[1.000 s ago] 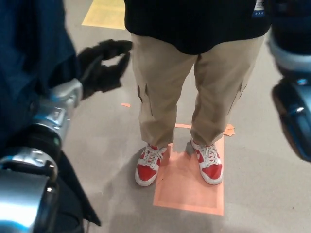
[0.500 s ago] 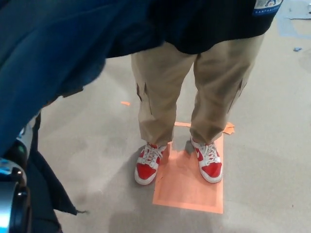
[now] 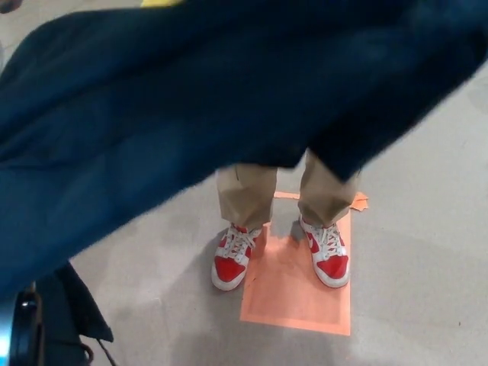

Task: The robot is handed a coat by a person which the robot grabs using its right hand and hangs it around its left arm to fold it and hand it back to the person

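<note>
A dark blue coat (image 3: 198,114) spreads across the whole upper part of the head view, blurred, reaching from the left edge to the top right corner. It hides both of my hands and most of the person in front of me. A bit of my left arm's metal (image 3: 19,335) shows at the bottom left under the coat, with more dark cloth (image 3: 72,309) hanging beside it. Below the coat I see the person's tan trouser legs (image 3: 248,194).
The person stands close in front of me in red and white sneakers (image 3: 232,259), on an orange rectangle (image 3: 297,293) marked on the grey floor (image 3: 419,252). A scrap of yellow floor marking (image 3: 160,3) shows at the top edge.
The coat has swept right and down across the view, now covering the person's torso and thighs. My left hand, seen a second ago, is hidden behind it.
</note>
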`<state>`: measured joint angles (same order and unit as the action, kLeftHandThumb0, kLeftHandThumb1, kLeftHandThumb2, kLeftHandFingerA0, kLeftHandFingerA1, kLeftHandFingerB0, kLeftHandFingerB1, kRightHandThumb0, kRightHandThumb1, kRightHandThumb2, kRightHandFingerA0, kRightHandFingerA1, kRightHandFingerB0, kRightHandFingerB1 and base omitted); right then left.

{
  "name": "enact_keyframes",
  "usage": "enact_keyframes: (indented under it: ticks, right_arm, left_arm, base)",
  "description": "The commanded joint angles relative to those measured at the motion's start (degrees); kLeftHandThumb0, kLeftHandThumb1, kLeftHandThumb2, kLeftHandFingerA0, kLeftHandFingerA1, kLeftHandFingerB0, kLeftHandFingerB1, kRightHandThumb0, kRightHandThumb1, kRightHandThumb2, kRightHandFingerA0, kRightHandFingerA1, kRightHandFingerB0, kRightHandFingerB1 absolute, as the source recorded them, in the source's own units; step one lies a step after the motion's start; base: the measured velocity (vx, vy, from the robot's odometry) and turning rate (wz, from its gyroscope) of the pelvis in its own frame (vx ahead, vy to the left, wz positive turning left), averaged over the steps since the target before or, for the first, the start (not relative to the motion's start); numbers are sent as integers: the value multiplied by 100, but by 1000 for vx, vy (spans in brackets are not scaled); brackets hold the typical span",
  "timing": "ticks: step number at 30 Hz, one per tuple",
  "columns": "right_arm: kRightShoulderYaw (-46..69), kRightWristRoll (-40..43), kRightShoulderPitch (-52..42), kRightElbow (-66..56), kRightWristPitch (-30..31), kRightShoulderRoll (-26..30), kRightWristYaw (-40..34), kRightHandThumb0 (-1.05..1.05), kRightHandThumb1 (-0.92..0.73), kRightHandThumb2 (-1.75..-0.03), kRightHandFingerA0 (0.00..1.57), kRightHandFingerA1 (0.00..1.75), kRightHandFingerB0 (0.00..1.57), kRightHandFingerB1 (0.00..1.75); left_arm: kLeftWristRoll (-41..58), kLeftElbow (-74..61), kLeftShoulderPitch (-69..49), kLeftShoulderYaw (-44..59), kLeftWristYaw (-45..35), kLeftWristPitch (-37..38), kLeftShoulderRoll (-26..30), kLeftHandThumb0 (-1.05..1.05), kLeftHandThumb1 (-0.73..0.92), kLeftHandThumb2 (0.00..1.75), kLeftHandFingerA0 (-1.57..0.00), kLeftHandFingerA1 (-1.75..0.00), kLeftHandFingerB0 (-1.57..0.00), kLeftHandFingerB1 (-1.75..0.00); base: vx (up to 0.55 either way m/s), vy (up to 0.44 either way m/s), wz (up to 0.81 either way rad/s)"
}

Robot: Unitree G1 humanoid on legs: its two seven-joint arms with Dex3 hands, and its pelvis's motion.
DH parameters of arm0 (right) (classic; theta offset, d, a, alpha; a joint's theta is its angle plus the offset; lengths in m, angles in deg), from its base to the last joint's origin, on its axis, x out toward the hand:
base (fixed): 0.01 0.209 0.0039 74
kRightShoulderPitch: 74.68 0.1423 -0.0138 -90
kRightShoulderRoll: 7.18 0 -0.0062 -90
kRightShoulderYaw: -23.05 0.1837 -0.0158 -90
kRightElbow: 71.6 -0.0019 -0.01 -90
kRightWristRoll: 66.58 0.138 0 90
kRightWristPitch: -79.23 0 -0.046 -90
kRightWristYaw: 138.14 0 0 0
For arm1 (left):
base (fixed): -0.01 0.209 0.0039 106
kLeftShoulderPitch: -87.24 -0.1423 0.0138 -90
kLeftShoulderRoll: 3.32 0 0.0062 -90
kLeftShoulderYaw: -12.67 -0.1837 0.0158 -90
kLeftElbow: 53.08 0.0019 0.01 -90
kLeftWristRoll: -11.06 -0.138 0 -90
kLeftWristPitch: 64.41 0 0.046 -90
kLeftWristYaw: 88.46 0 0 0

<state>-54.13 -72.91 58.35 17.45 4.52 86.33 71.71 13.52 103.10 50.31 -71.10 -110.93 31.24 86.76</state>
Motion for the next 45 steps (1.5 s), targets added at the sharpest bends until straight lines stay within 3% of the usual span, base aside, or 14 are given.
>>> enact_keyframes:
  ticks: [1,5,6,7,8,13,19,20,25,32,33,37,38,45]
  right_arm:
    - [-879,-544,-2129,-420,-140,2,-206,-29,-85,-66,104,51,115,67]
    - [-1878,-1168,-2652,390,-1152,288,-297,-34,-82,-67,112,55,116,76]
    - [-2255,-1477,-2764,690,-1308,368,-436,-31,-81,-66,88,141,89,127]
    - [-2379,-1509,-2818,854,-1399,365,-514,-31,-81,-66,88,141,89,127]
    - [-2723,-1697,-2812,1294,-1448,431,-540,-33,-84,-66,108,70,97,113]
    - [-3981,-2754,-2378,2981,-888,581,-1131,-40,-85,-66,93,52,90,60]
    - [-4861,-2648,-1716,4439,-462,862,210,-83,-55,-93,0,17,0,10]
    - [-4858,-2561,-1684,4650,-505,893,209,-91,-55,-93,0,5,0,0]
    - [-4833,-2246,-1558,5219,-703,1144,173,-93,-51,-90,0,0,0,0]
    - [-3646,-853,-1537,6173,-1689,1432,819,-90,-52,-88,0,0,0,0]
    - [-3460,-703,-1534,6298,-1690,1429,957,-91,-50,-89,0,0,0,0]
    - [-1581,752,-1664,7036,-1154,1361,1803,-85,-45,-84,0,0,0,0]
    - [-1409,834,-1689,7083,-1142,1335,1777,-92,-53,-89,0,0,0,0]
    - [-425,846,-2068,6964,-2051,505,-296,-97,-83,-110,0,3,0,0]
  left_arm:
    - [94,-87,-10,170,-128,75,409,-74,67,102,-4,-38,-5,-41]
    - [82,-69,92,173,-134,140,396,-77,68,103,-4,-38,-5,-41]
    - [56,-80,103,157,-149,165,395,-78,69,103,-4,-38,-5,-40]
    - [51,-104,101,153,-153,155,389,-78,69,103,-4,-38,-5,-40]
    - [72,-135,116,168,-197,149,389,-74,67,102,-5,-39,-5,-40]
    - [8,-278,166,115,-258,127,455,-36,52,108,0,-49,0,-47]
    - [35,-312,184,133,-356,115,473,-88,74,101,-3,-38,-4,-38]
    - [19,-318,174,121,-357,134,479,-36,51,107,0,-48,0,-47]
    - [-24,-333,166,79,-334,119,481,-79,76,74,-12,-32,-10,-30]
    - [9,-394,161,63,-384,128,456,-37,47,105,0,-48,0,-47]
    - [31,-388,160,79,-405,119,453,-76,84,65,-14,-28,-13,-28]
    - [-30,-456,85,32,-400,134,493,-84,69,102,-10,-42,-10,-41]
    - [-26,-466,76,33,-420,143,500,-77,84,66,-14,-28,-14,-28]
    - [-26,-550,43,0,-460,31,467,-77,69,103,-2,-36,-7,-42]
  base:
    - [0,0,0]
    - [0,0,0]
    - [0,0,0]
    - [0,0,0]
    - [0,0,0]
    - [0,0,0]
    - [0,0,0]
    - [0,0,0]
    - [0,0,1]
    - [0,0,0]
    - [0,0,0]
    - [0,0,0]
    - [0,0,0]
    - [0,0,0]
